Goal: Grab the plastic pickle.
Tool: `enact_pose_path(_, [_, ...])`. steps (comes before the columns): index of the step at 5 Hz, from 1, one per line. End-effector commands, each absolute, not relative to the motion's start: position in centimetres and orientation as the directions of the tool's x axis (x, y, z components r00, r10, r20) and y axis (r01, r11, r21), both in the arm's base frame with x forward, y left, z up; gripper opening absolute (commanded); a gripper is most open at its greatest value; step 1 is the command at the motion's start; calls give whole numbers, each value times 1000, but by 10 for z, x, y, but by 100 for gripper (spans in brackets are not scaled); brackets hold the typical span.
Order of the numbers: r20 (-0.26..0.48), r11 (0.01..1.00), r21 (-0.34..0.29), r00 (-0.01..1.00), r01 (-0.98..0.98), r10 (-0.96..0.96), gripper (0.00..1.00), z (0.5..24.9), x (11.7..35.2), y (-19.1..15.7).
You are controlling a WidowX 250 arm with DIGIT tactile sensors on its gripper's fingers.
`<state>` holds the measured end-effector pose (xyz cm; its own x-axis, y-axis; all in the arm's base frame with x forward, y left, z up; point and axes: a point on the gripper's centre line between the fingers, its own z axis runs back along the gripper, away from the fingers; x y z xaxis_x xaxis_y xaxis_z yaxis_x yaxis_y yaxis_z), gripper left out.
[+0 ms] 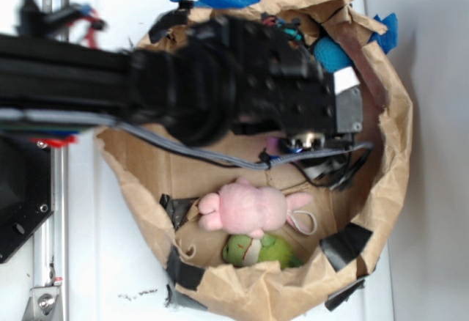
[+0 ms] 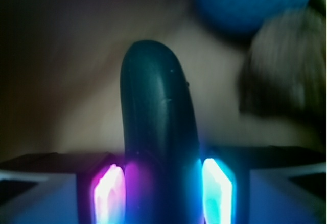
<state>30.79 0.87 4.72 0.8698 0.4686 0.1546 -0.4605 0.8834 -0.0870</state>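
Reaching in from the left over the white desk [image 1: 110, 255], black arm stretched level into the brown paper bag [image 1: 392, 152]. Claw [image 2: 162, 193] closed on the plastic pickle [image 2: 158, 121], dark capsule pinched between glowing pads [image 2: 217, 191] and pointing up and away in the wrist view. Just beyond, a blue ball [image 2: 250, 1]. Lower in the bag, pink plush toy [image 1: 249, 205] touching a lumpy green toy [image 1: 275, 250].
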Motion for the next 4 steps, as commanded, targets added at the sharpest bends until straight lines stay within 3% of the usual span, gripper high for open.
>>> enact_pose_path(1, [148,976,-90,966,-199,210,0,155,277,7])
enact_pose_path(2, [82,982,-129,985,-140,151,0,170,263,11])
enact_pose_path(4, [67,982,-130,987,-135,144,0,171,263,14])
